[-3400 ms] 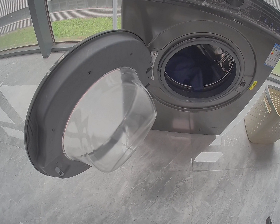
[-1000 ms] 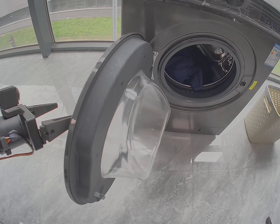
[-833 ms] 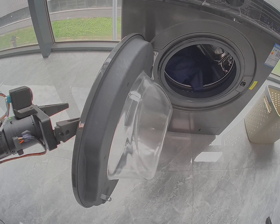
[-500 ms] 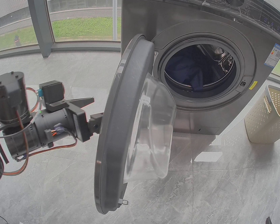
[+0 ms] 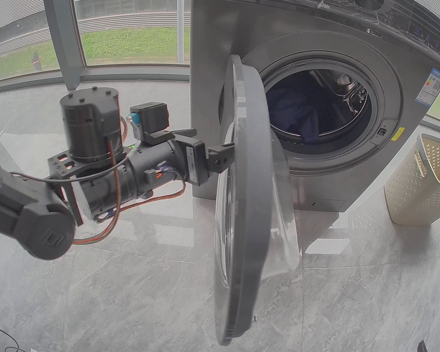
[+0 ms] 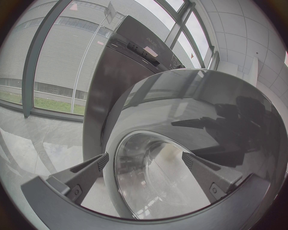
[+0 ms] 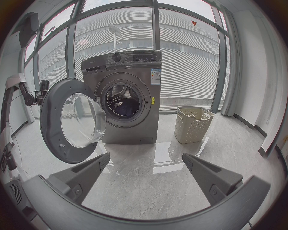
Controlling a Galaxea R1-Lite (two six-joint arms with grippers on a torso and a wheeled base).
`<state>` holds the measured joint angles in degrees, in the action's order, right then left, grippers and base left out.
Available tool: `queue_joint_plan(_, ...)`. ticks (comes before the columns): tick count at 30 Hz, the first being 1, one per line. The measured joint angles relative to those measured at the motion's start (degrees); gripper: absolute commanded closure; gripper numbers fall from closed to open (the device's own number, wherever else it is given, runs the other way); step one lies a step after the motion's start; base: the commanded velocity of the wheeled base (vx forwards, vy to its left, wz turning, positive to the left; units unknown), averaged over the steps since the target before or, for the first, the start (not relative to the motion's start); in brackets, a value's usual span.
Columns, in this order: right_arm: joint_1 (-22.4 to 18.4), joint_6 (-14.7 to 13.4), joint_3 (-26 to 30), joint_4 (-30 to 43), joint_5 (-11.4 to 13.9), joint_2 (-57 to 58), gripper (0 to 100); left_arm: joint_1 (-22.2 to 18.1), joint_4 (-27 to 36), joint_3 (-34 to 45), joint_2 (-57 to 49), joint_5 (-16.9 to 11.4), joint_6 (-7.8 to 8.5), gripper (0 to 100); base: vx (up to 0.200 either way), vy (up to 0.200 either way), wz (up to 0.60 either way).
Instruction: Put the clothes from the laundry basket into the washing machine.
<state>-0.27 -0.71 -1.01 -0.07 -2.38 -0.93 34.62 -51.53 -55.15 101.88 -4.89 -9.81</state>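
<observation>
Now one grey washing machine (image 5: 215, 50) with one round glass-windowed door (image 5: 241, 214), one cream plastic laundry basket (image 5: 410, 193); left gripper (image 6: 144, 157) and right gripper (image 7: 145, 157) both spread apart.

**A glass-walled test room with a laundry corner**

A grey front-loading washing machine (image 5: 331, 186) stands on a polished grey stone-tile floor (image 5: 362, 310), with clear film over its control panel (image 5: 406, 19). A cream perforated laundry basket (image 5: 427, 182) sits near it on the floor. Floor-to-ceiling windows (image 7: 186, 60) in grey metal frames run behind, looking out on a strip of lawn (image 5: 136, 40) and a large louvred building (image 5: 125, 3). A ceiling (image 6: 240, 27) of white square panels runs overhead. It reads as a demonstration or test space in a modern commercial building.
</observation>
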Motion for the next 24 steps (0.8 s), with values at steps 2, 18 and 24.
queue_joint_plan(2, 0.0, 0.0, 0.0, 0.0, 0.0, 0.0, 0, 0.4, -0.1, -2.5, 1.8, 0.4, 0.00, 0, 0.000, 0.000, 0.00)
queue_joint_plan(18, 0.0, 0.0, 0.0, 0.0, 0.0, 0.0, 0, 2.8, -0.1, -16.9, 11.5, 4.4, -0.15, 0, 0.000, 0.000, 0.00)
queue_joint_plan(24, 0.0, 0.0, 0.0, 0.0, 0.0, 0.0, 0, 3.0, 0.6, -23.7, 15.0, 8.5, -0.26, 0, 0.000, 0.000, 0.00)
